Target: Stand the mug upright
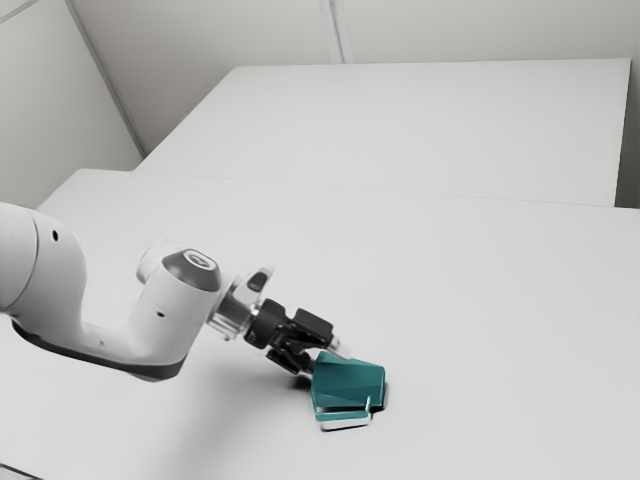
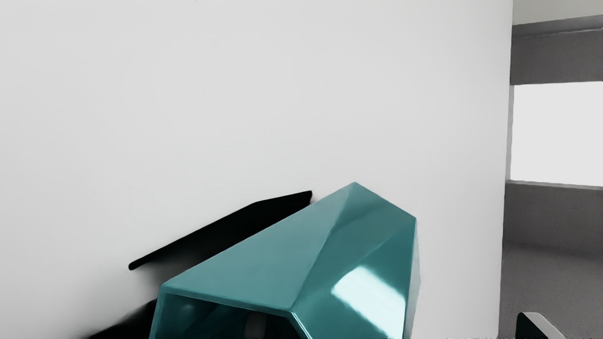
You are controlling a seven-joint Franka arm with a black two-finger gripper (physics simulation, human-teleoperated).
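The teal, faceted mug (image 1: pixel 348 382) lies on its side on the white table, its handle (image 1: pixel 343 416) toward the exterior view's bottom edge. My gripper (image 1: pixel 324 359) is at the mug's end nearer the arm, fingers apart. From the wrist camera, the mug (image 2: pixel 282 268) has its mouth facing my hand. The gripper (image 2: pixel 395 326) stands open around part of the mug's wall: one fingertip (image 2: pixel 256 325) is inside the mouth, the other (image 2: pixel 541 325) outside with a wide gap to the wall. Much of the mouth is cut off by the wrist view's edge.
The white tabletop (image 1: pixel 480 290) extends around the mug, with another white surface (image 1: pixel 400 120) behind it. In the wrist view the table's edge runs beyond the outer finger, with a grey wall (image 2: pixel 556 212) past it. A dark shadow lies beside the mug.
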